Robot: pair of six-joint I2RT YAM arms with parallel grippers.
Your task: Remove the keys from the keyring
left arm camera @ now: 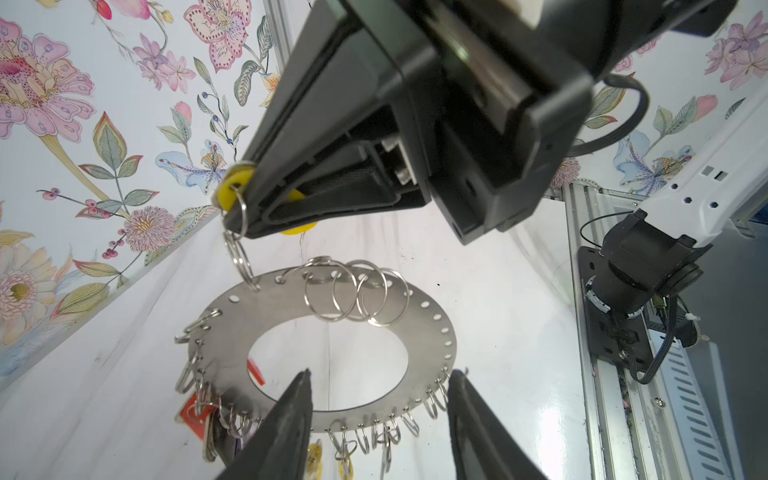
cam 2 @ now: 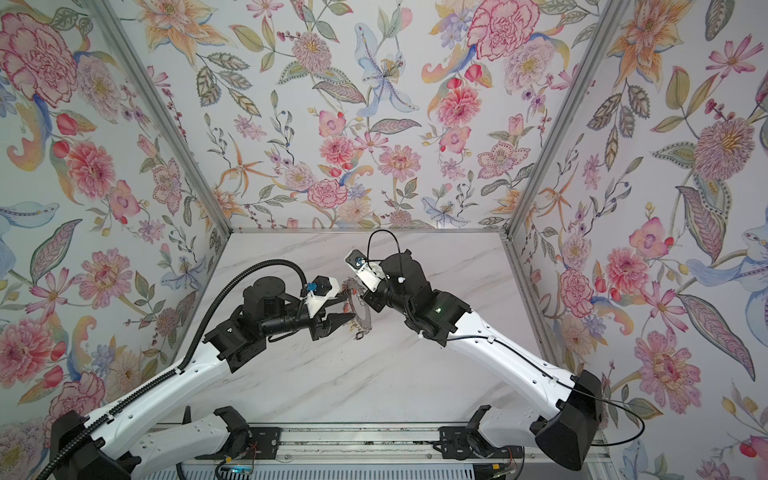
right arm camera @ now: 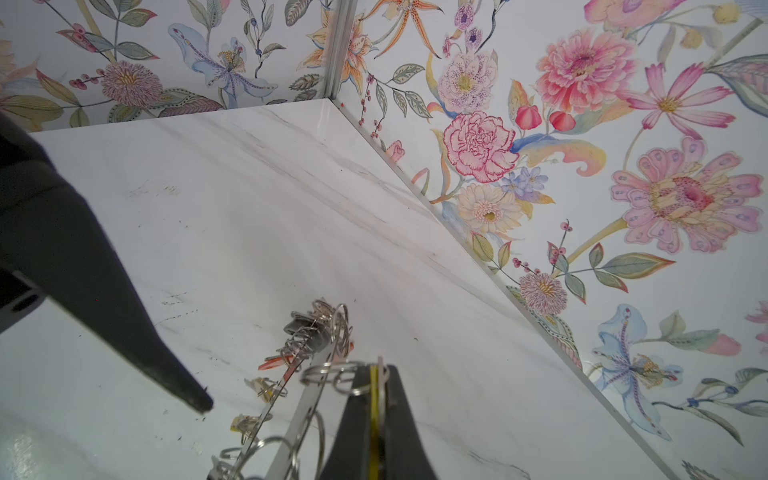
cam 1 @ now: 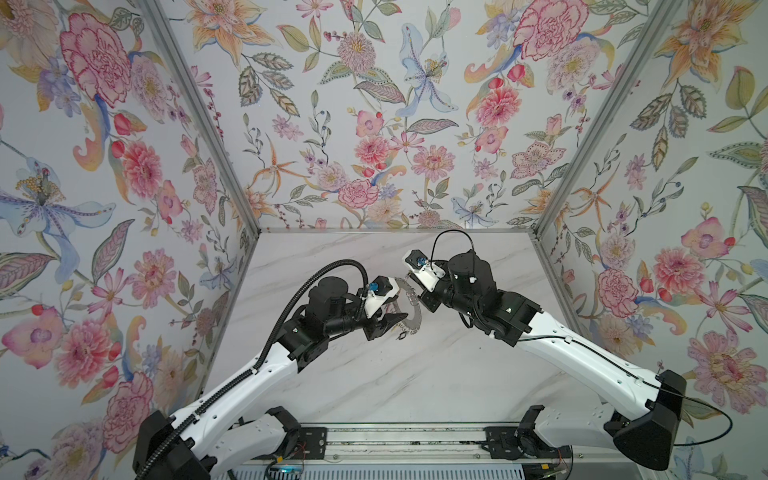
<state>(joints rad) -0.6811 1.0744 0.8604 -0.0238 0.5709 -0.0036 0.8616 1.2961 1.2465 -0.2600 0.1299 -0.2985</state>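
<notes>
Surface: white marbled desk, floral walls on 3 sides.
Keyring: your keyring hangs over the desk's middle, disc near upright. Whether its lowest keys touch the desk cannot be told.
Right gripper: the right gripper is clamped on 1 yellow-tagged key, whose split ring links down to a rim hole.
Left gripper: the left gripper stands parted and grips nothing; its fingers stop short of the disc's low rim.
Other keys: other keys, red tags among them, are bunched on the low rim.
Deciding relation: the disc hangs directly below the held key, and your left arm is nearer the disc. Judged: brace the rim there, then draw the key away.
</notes>
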